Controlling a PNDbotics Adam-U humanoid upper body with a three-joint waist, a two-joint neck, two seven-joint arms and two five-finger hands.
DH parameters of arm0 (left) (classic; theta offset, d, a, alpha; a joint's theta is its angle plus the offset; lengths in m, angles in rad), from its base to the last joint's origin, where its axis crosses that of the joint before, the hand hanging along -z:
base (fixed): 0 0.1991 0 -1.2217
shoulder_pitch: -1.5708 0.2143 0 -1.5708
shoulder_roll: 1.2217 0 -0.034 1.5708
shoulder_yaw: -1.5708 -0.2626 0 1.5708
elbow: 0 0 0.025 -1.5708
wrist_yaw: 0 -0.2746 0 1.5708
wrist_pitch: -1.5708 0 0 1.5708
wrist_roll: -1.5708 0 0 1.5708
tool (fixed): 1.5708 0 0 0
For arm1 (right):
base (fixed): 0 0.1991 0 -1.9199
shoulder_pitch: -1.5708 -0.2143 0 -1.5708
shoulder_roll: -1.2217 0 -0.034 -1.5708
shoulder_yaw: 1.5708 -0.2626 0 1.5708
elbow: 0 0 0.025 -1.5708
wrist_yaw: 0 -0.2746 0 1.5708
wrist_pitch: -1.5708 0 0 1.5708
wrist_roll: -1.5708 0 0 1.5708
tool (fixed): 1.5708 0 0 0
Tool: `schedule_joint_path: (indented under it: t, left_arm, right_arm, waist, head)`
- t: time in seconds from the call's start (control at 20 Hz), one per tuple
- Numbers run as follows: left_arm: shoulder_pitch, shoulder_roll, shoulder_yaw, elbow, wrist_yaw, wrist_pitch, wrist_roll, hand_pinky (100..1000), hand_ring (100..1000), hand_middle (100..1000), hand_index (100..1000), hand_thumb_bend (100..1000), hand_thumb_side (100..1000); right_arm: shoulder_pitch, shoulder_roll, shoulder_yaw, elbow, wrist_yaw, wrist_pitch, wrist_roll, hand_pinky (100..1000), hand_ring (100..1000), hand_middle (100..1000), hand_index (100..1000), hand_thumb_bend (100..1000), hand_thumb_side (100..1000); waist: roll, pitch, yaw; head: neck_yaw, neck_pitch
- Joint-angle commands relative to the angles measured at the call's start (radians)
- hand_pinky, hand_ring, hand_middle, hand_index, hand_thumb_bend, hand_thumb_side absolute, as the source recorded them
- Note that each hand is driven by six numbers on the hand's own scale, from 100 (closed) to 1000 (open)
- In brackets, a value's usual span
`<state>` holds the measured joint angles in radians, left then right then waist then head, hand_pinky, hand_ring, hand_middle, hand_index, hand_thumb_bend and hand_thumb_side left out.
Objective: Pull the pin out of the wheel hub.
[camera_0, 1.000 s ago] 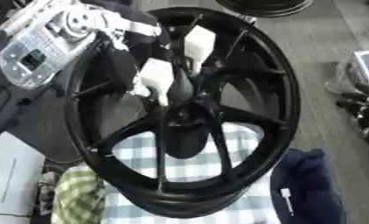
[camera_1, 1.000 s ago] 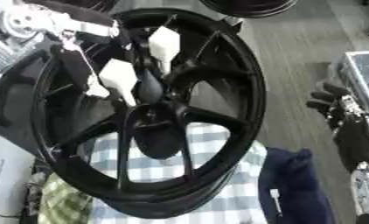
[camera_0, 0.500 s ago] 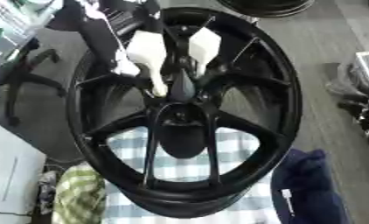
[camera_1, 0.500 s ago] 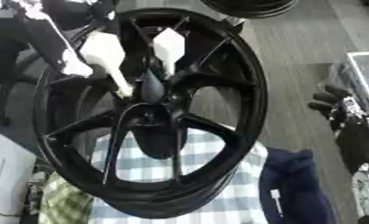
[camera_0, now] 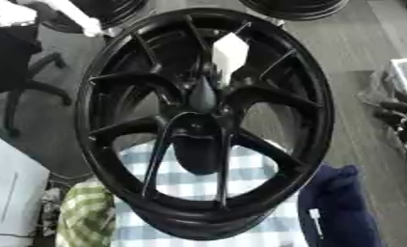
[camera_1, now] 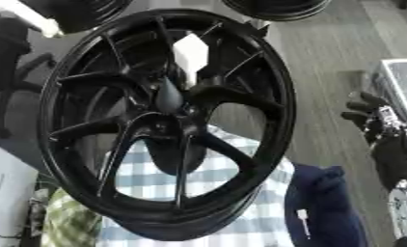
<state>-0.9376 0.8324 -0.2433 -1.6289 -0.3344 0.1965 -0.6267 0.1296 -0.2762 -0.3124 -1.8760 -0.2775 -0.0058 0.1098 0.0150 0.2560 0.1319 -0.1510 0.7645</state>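
Wheel hub [camera_0: 203,128] stands upright on the checked cloth [camera_0: 198,176], no pin discernible at its centre, right robot hand [camera_1: 377,126] idling relaxed beside; left moving up and away from the hub.

Glossy black metal wheel hub [camera_0: 203,123], blue-white checked cloth [camera_0: 198,178], dark blue fabric [camera_0: 338,207]

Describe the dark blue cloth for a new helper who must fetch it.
Find the big black wheel hub standing on the blue-and-white checked cloth. At the hub's lower right lies the dark blue cloth, plain and bunched, unlike the green checked cloth at the lower left.
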Motion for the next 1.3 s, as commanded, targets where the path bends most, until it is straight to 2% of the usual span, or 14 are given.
schedule_joint_path:
  t: [0.05, 0.25, 0.4, 0.5, 0.55, 0.6, 0.65, 0.7, 0.75, 0.8, 0.85, 0.95, 1.05, 1.3]
  left_arm:
    - [0.062, 0.092, 0.111, 0.020, -0.005, 0.005, 0.069, 893, 809, 586, 368, 100, 162]
    - [0.203, 0.132, 0.210, 0.041, 0.015, 0.019, 0.138, 887, 804, 579, 365, 100, 181]
    - [0.291, 0.142, 0.262, 0.056, 0.029, 0.028, 0.171, 889, 808, 583, 369, 100, 189]
    - [0.340, 0.138, 0.286, 0.075, 0.033, 0.030, 0.180, 896, 820, 608, 433, 100, 124]
    - [0.357, 0.132, 0.290, 0.083, 0.040, 0.024, 0.175, 902, 838, 653, 559, 100, 100]
    - [0.370, 0.126, 0.293, 0.090, 0.052, 0.014, 0.163, 907, 846, 674, 646, 125, 100]
    - [0.379, 0.120, 0.294, 0.096, 0.062, 0.002, 0.150, 920, 860, 697, 776, 204, 100]
    - [0.384, 0.115, 0.297, 0.100, 0.067, -0.012, 0.137, 923, 863, 702, 798, 240, 141]
    - [0.388, 0.110, 0.299, 0.103, 0.067, -0.026, 0.127, 935, 876, 721, 837, 386, 389]
    - [0.390, 0.107, 0.302, 0.107, 0.062, -0.039, 0.120, 939, 880, 727, 850, 415, 436]
    - [0.391, 0.105, 0.304, 0.111, 0.055, -0.049, 0.113, 946, 887, 738, 873, 472, 525]
    - [0.392, 0.101, 0.306, 0.118, 0.040, -0.065, 0.103, 953, 893, 744, 890, 508, 598]
    - [0.392, 0.098, 0.310, 0.123, 0.028, -0.075, 0.097, 953, 893, 746, 902, 523, 625]
    - [0.386, 0.088, 0.319, 0.128, 0.014, -0.062, 0.119, 945, 890, 746, 903, 496, 627]
  right_arm:
    - [0.001, -0.009, -0.015, -0.028, -0.003, -0.007, -0.010, 1000, 786, 752, 896, 100, 803]
    - [0.004, -0.005, -0.021, -0.035, -0.007, -0.011, -0.020, 1000, 786, 752, 896, 100, 801]
    - [0.006, -0.003, -0.025, -0.039, -0.008, -0.015, -0.025, 1000, 786, 752, 896, 100, 799]
    - [0.007, -0.002, -0.029, -0.043, -0.010, -0.017, -0.030, 1000, 786, 752, 896, 100, 796]
    - [0.008, -0.002, -0.030, -0.044, -0.011, -0.018, -0.032, 1000, 786, 752, 896, 100, 795]
    - [0.008, -0.001, -0.031, -0.046, -0.012, -0.018, -0.033, 1000, 786, 752, 896, 100, 794]
    - [0.009, -0.001, -0.032, -0.047, -0.012, -0.019, -0.035, 1000, 786, 752, 896, 100, 794]
    - [0.009, 0.000, -0.032, -0.048, -0.013, -0.020, -0.035, 1000, 786, 752, 896, 100, 793]
    - [0.010, 0.001, -0.033, -0.049, -0.014, -0.021, -0.036, 1000, 786, 752, 896, 100, 793]
    - [0.010, 0.002, -0.033, -0.050, -0.014, -0.022, -0.037, 1000, 786, 752, 895, 100, 793]
    - [0.011, 0.003, -0.034, -0.051, -0.014, -0.022, -0.038, 1000, 786, 751, 895, 100, 793]
    - [0.011, 0.005, -0.035, -0.051, -0.014, -0.022, -0.039, 1000, 786, 751, 895, 100, 795]
    - [0.011, 0.007, -0.035, -0.050, -0.014, -0.021, -0.040, 1000, 785, 751, 895, 100, 796]
    - [0.007, 0.009, -0.034, -0.047, -0.011, -0.017, -0.039, 1000, 785, 751, 895, 100, 799]
  waist:
    - [-0.003, -0.010, 0.002]
    - [-0.011, -0.006, 0.007]
    - [-0.015, -0.005, 0.010]
    - [-0.017, -0.004, 0.012]
    - [-0.018, -0.004, 0.012]
    - [-0.019, -0.003, 0.012]
    - [-0.020, -0.003, 0.011]
    - [-0.021, -0.003, 0.010]
    - [-0.022, -0.002, 0.008]
    - [-0.023, -0.002, 0.007]
    - [-0.024, -0.001, 0.005]
    - [-0.025, 0.000, 0.003]
    - [-0.025, 0.001, 0.002]
    - [-0.024, 0.004, 0.003]
  head:
    - [0.004, 0.005]
    - [0.004, 0.005]
    - [0.002, 0.005]
    - [0.003, 0.005]
    - [0.003, 0.005]
    - [0.002, 0.005]
    - [0.002, 0.005]
    - [0.002, 0.005]
    - [0.002, 0.005]
    - [0.003, 0.005]
    - [0.003, 0.005]
    - [0.004, 0.005]
    - [0.005, 0.005]
    - [0.008, 0.004]
